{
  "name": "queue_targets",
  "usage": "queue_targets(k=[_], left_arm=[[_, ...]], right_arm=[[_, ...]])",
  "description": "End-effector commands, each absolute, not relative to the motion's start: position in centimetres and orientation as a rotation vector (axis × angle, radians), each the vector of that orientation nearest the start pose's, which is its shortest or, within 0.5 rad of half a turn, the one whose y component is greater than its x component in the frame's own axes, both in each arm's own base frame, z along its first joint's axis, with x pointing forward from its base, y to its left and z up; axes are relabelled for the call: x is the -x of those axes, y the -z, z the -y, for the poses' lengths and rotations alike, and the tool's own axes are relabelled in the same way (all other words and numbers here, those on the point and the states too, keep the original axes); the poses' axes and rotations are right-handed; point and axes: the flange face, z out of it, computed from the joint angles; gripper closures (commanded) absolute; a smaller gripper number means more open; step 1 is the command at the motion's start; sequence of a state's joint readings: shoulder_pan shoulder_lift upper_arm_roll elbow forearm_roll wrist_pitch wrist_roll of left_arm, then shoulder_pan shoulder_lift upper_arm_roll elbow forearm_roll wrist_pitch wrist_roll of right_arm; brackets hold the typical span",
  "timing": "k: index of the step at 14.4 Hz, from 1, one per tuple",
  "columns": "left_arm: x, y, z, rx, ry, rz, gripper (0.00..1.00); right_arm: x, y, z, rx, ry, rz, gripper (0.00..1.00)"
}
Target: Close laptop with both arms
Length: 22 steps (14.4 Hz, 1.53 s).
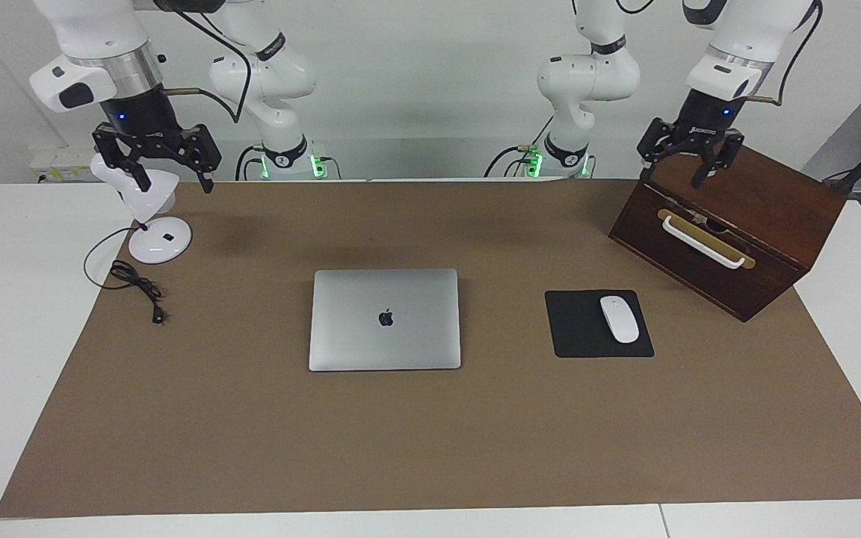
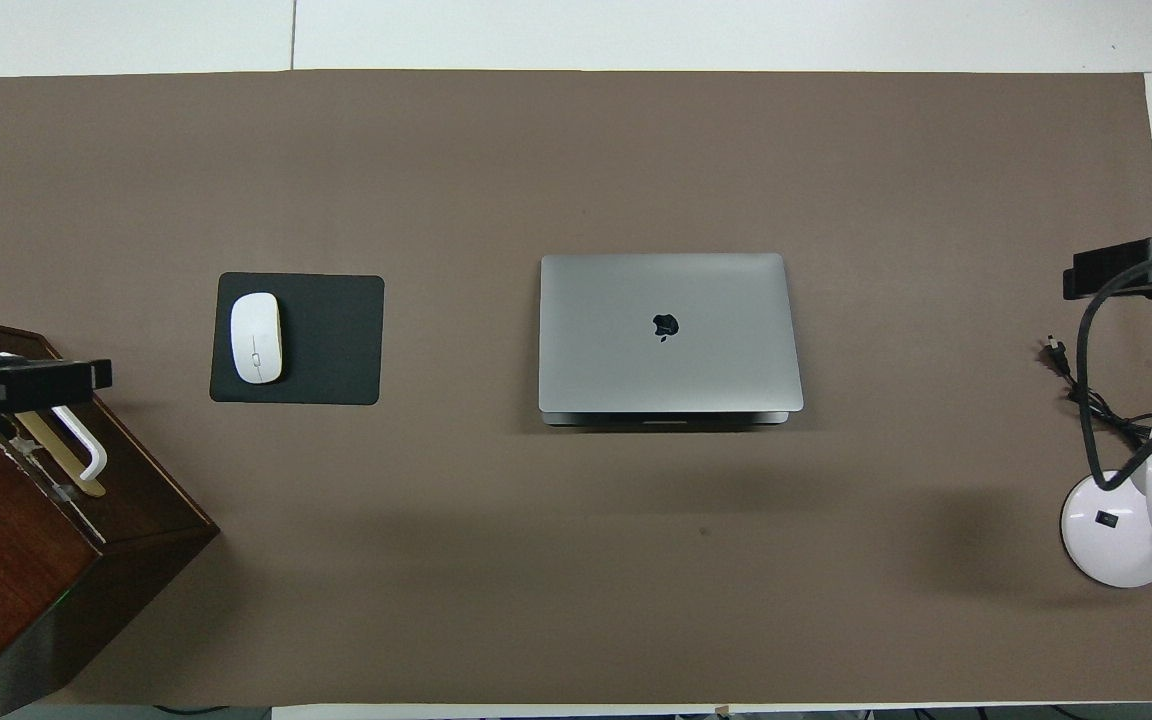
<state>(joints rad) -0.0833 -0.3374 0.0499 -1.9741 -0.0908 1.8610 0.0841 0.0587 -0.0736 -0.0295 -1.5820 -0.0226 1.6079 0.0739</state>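
The silver-grey laptop (image 1: 384,320) lies shut and flat in the middle of the brown mat, its dark apple logo facing up; it also shows in the overhead view (image 2: 668,330). My left gripper (image 1: 673,175) hangs open and empty in the air over the wooden box. In the overhead view the left gripper (image 2: 21,378) shows as a dark bar over the box. My right gripper (image 1: 174,179) hangs open and empty high up beyond the white lamp, and shows at the overhead view's edge (image 2: 1131,270). Both grippers are well apart from the laptop.
A dark wooden box (image 1: 744,224) with a white handle stands at the left arm's end. A white mouse (image 1: 619,319) lies on a black mouse pad (image 1: 576,329) beside the laptop. A white desk lamp (image 1: 160,240) and its black cable (image 1: 135,284) are at the right arm's end.
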Motion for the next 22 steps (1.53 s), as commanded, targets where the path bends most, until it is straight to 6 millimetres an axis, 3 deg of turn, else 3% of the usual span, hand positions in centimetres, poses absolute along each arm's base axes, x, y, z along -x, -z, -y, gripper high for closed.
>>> queue_targets(k=[1,4,9,11,13,22], left_arm=[[-50.3,-66.1,1.2,3.153,0.288,-0.148,0.0],[-52.1,-67.7,-0.3,3.143,0.267,-0.101,0.0],[-55.1,-65.6,0.0,3.148,0.173,-0.108,0.0],[-56.2,-63.8,0.3,3.152,0.139,-0.108,0.0],[-57.0,-62.9,0.1,3.153,0.163,-0.102,0.0],[-56.8,-62.5,-0.1,3.153,0.117,-0.093,0.0]], right_arm=[[-53.1,-66.2,-1.2,3.144,0.177,-0.039,0.0],[-53.1,-65.9,-1.3,3.146,0.158,-0.027,0.0],[-52.7,-64.5,-0.7,3.126,0.09,-0.086,0.0],[-52.7,-64.5,1.7,3.122,0.086,-0.174,0.0],[-52.6,-64.5,2.7,3.119,0.081,-0.22,0.0],[-52.7,-64.4,2.2,3.12,0.088,-0.221,0.0]])
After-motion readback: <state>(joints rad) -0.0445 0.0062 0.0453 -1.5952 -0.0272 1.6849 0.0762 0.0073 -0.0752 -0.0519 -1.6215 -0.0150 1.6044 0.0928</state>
